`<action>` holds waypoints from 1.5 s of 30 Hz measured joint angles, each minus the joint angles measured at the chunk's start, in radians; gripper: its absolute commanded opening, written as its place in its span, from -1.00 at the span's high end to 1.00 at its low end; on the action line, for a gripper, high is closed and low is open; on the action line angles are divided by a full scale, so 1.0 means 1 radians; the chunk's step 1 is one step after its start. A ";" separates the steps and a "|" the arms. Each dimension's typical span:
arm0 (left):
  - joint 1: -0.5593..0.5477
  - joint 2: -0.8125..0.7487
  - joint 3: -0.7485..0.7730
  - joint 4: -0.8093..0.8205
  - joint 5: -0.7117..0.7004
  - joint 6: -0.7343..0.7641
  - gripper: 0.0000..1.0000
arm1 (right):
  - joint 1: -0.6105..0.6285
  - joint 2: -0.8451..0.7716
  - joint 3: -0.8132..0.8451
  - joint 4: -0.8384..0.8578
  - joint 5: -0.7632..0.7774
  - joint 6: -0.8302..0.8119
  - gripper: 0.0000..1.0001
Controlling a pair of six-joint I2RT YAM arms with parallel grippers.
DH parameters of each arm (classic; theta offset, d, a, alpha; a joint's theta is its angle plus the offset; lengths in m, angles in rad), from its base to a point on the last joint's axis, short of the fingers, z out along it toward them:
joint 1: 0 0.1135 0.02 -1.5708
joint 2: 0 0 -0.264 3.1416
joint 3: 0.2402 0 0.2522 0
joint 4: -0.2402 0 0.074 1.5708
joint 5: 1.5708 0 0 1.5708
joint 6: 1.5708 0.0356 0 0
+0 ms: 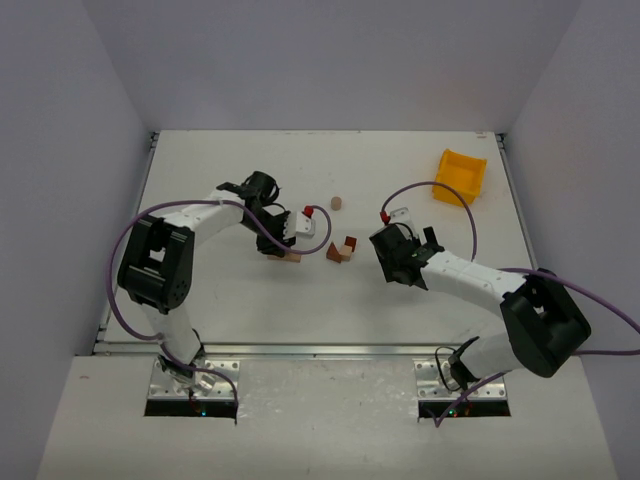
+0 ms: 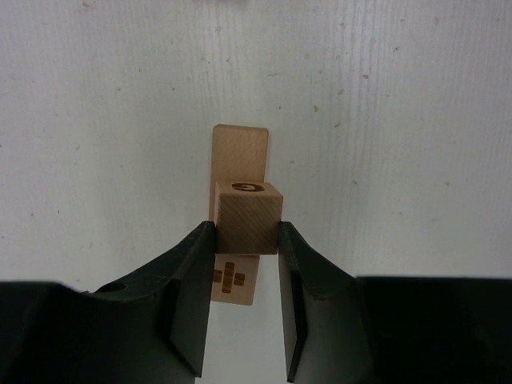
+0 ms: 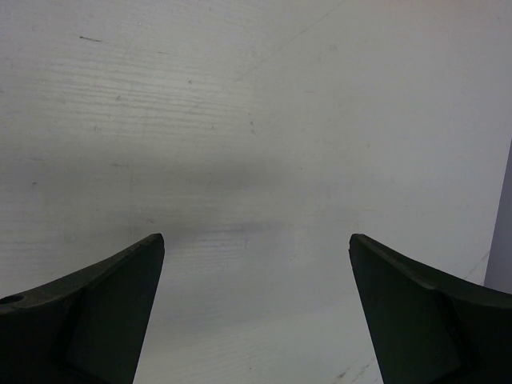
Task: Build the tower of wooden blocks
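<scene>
Left wrist | clamps pale cube [image 2: 250, 214] in left pincer [image 2: 246, 232], over flat bar [image 2: 238, 152] on desk [image 2: 400, 120] | right wrist shows right pincer [image 3: 256, 240] spread wide, empty | risks tipping cube off bar through crooked release

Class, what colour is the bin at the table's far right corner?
Yellow; the bin shows best in the top external view.

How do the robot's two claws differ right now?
The left gripper is shut on a pale wooden cube; the right gripper is wide open and empty. The left gripper hangs over a flat wooden bar, the right gripper over nothing but table. Both have two dark fingers pointing down.
</scene>
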 measured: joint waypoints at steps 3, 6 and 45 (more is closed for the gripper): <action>0.000 0.001 0.000 0.000 -0.001 0.000 0.37 | 0.000 0.000 0.000 0.000 0.000 0.000 -0.97; 0.000 0.001 0.000 -0.001 -0.001 0.000 0.30 | 0.000 0.005 0.000 0.000 0.000 0.000 -0.97; -0.012 -0.109 0.270 0.177 0.129 -0.456 1.00 | 0.000 -0.079 -0.002 0.020 -0.075 0.000 -0.97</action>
